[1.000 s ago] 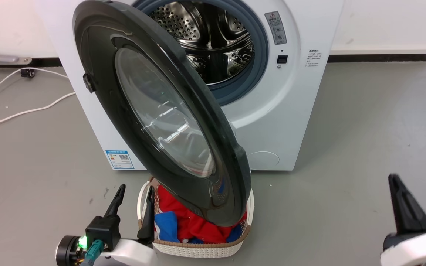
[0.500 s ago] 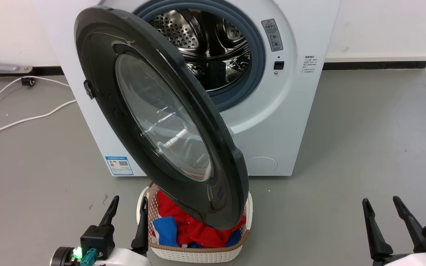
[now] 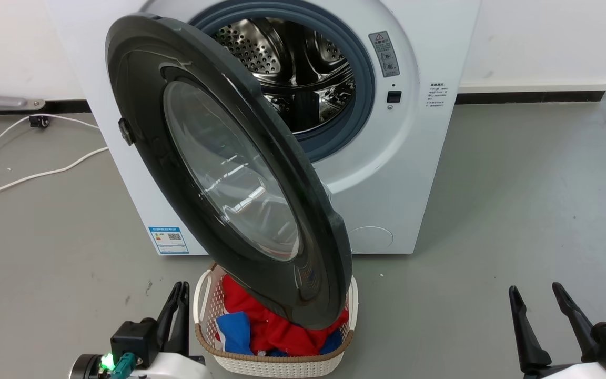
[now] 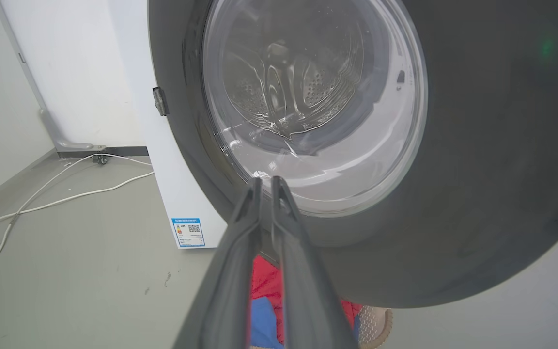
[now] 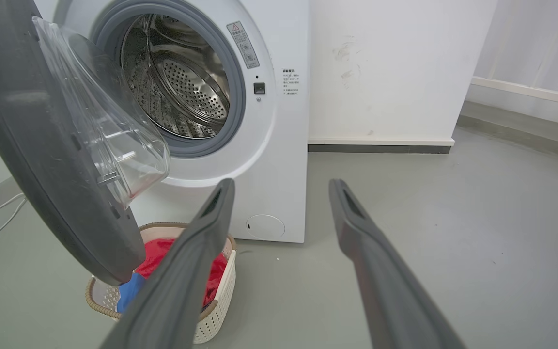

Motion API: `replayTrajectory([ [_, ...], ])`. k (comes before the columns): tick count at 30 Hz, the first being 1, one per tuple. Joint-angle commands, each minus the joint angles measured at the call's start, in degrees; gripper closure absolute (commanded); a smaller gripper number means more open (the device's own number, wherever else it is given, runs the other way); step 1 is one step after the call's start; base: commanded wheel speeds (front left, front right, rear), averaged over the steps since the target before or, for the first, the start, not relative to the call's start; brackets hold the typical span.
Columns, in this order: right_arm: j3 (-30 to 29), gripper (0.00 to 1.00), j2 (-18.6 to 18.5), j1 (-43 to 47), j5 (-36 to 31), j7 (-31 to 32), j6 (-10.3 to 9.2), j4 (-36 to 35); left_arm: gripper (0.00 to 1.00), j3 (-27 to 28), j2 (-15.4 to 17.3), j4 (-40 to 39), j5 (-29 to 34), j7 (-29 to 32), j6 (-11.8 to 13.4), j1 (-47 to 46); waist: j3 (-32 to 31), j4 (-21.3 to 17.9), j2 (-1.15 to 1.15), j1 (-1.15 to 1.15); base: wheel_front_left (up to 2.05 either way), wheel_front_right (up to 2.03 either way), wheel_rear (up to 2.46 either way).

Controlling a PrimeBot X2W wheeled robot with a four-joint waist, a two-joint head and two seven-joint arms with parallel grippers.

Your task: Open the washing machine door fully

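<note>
The washing machine door (image 3: 213, 158) is a big glossy black disc with a clear bulging window. It stands swung partway out from the white machine (image 3: 429, 158), its free edge toward me and over a basket. The steel drum (image 3: 292, 68) shows behind it. My left gripper (image 3: 181, 288) is low at the left of the door, shut with nothing in it. In the left wrist view the left gripper (image 4: 265, 180) points at the door (image 4: 477, 145) just below the window. My right gripper (image 3: 534, 288) is open, low at the right and well away from the door (image 5: 32, 160). The right wrist view has that gripper (image 5: 283, 183) over bare floor.
A white woven basket (image 3: 282, 366) of red and blue clothes sits on the floor under the door's lower edge, right beside my left gripper. White cables (image 3: 34, 173) lie on the floor at the left. Grey floor stretches to the right of the machine.
My left gripper's fingers have come together from open to shut. My right gripper has swung in from the right edge and now shows both fingers. The camera has shifted a little.
</note>
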Motion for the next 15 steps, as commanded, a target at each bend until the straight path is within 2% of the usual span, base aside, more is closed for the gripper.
replayTrajectory([
  [1, 0.11, 0.0, 0.29, 0.11, -0.27, -0.28, 0.0, 0.06, 1.0, 0.16, 0.26, -0.03, -0.27, -0.17, 0.21, -0.95, 0.01, -0.02, 0.0, 0.01, 0.0, 0.0, 0.0],
  [7, -0.02, 0.0, 0.58, 0.23, -1.24, 0.01, 0.0, -0.52, 1.0, -0.19, -0.25, -2.19, -0.65, -0.04, 1.32, -3.54, 0.15, -0.1, 0.0, 0.01, 0.0, 0.0, 0.0],
  [15, 0.0, 0.0, 1.11, -0.09, -1.51, 0.55, 0.0, -1.0, 1.0, -1.87, -1.21, -13.13, -0.5, -0.12, 2.4, -12.71, 0.57, -0.14, 0.0, 0.01, 0.0, 0.0, 0.0],
])
